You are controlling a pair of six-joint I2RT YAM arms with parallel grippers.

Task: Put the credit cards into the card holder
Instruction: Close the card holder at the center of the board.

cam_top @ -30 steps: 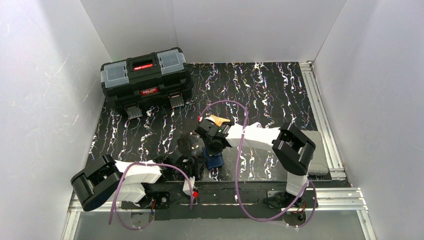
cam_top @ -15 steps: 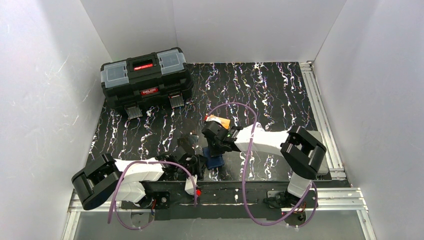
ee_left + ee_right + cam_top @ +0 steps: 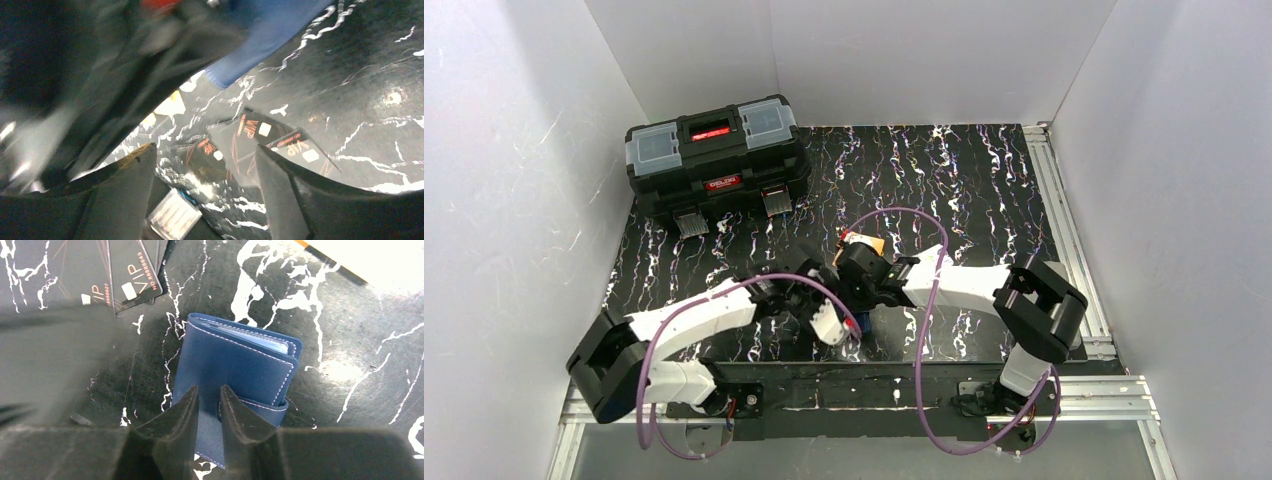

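Observation:
The card holder (image 3: 235, 365), a navy wallet with white stitching, lies folded shut on the black marbled table. My right gripper (image 3: 208, 390) hovers over its snap tab with the jaws a little apart, holding nothing. Dark credit cards (image 3: 125, 277) printed with orange "VIP" lie fanned just beyond the wallet. My left gripper (image 3: 205, 150) stands wide open and empty above the same cards (image 3: 250, 132), with the wallet (image 3: 270, 30) blurred behind them. From above, both grippers (image 3: 819, 300) (image 3: 856, 283) meet at mid-table and cover the wallet. An orange card (image 3: 865, 243) lies behind them.
A big black toolbox (image 3: 716, 160) with grey lid trays stands at the back left. White walls close in the table on three sides. An aluminium rail (image 3: 1064, 220) runs along the right edge. Purple cables loop over both arms.
My left arm has swung forward to the table's middle and its gripper has opened wide. The right gripper has shifted slightly nearer and its jaws have parted a little.

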